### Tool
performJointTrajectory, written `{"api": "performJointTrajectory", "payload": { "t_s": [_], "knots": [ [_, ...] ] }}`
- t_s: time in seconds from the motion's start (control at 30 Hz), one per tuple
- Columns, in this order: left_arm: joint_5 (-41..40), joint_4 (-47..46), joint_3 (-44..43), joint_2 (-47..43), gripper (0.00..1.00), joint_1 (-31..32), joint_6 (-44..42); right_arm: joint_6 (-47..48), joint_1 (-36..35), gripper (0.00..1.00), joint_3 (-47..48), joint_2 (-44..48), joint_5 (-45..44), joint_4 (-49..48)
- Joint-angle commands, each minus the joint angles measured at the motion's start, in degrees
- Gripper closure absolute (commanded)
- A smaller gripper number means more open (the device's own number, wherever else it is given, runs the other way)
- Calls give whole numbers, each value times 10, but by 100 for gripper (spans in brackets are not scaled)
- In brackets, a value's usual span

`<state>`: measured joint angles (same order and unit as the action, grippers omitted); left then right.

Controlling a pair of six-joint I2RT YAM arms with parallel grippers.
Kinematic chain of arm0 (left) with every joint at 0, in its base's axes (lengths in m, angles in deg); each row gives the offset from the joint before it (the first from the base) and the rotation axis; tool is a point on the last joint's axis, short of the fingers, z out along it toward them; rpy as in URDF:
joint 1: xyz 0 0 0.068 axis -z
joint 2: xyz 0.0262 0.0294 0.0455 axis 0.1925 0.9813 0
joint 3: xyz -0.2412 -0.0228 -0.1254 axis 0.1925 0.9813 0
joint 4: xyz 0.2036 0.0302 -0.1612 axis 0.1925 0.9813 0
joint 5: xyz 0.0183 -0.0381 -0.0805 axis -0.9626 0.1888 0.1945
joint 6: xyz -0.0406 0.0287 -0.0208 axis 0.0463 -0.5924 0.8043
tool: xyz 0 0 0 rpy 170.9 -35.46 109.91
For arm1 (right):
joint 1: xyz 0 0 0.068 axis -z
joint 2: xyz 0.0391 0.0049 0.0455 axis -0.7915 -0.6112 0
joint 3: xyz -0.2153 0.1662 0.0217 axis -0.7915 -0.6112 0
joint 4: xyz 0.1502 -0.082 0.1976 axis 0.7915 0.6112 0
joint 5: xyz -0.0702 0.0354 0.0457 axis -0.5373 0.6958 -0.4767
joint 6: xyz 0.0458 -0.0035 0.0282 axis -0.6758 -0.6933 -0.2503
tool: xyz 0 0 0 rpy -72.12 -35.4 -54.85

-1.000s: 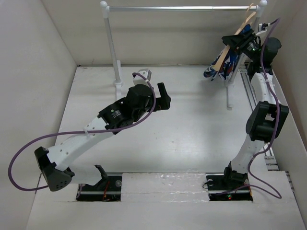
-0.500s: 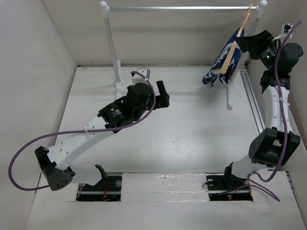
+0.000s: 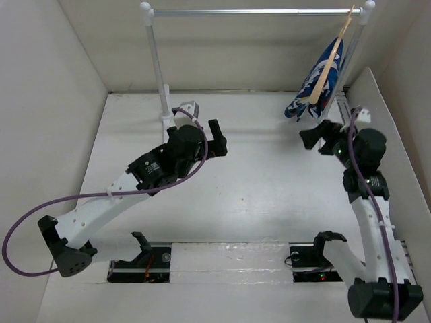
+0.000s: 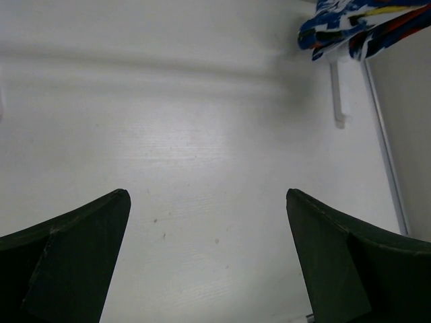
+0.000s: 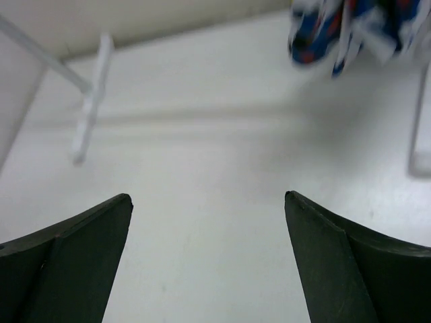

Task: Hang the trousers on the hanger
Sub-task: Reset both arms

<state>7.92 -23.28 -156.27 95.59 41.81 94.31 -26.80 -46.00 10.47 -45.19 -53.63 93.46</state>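
The blue and white patterned trousers (image 3: 316,94) hang folded over the tan wooden hanger (image 3: 330,64), whose hook sits on the metal rail (image 3: 256,11) at its right end. The trousers also show at the top right of the left wrist view (image 4: 357,23) and, blurred, of the right wrist view (image 5: 350,33). My right gripper (image 3: 315,136) is open and empty, below the trousers and apart from them. My left gripper (image 3: 219,138) is open and empty over the middle of the table.
The white-posted rack stands at the back, with its left post (image 3: 156,64) near my left gripper and its right foot (image 3: 322,138) by my right gripper. A rail track (image 3: 357,145) runs along the right wall. White walls close in the left, back and right.
My right gripper has let go of the hanger and dropped down and towards me, away from the rail. The hanger with the trousers now hangs free. My left arm has shifted slightly left.
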Motion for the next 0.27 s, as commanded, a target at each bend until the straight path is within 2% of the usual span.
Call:
{"api": "performJointTrajectory", "payload": {
  "t_s": [0.0, 0.17, 0.23],
  "knots": [
    [9, 6, 57, -33, 2, 1, 14, 50, -57, 0, -75, 31, -64, 102],
    [40, -17, 105, -49, 4, 1, 25, 56, -87, 0, -185, 128, -78, 144],
    [41, -21, 95, -44, 3, 1, 32, 59, -98, 0, -179, 138, -83, 149]
  ]
}}
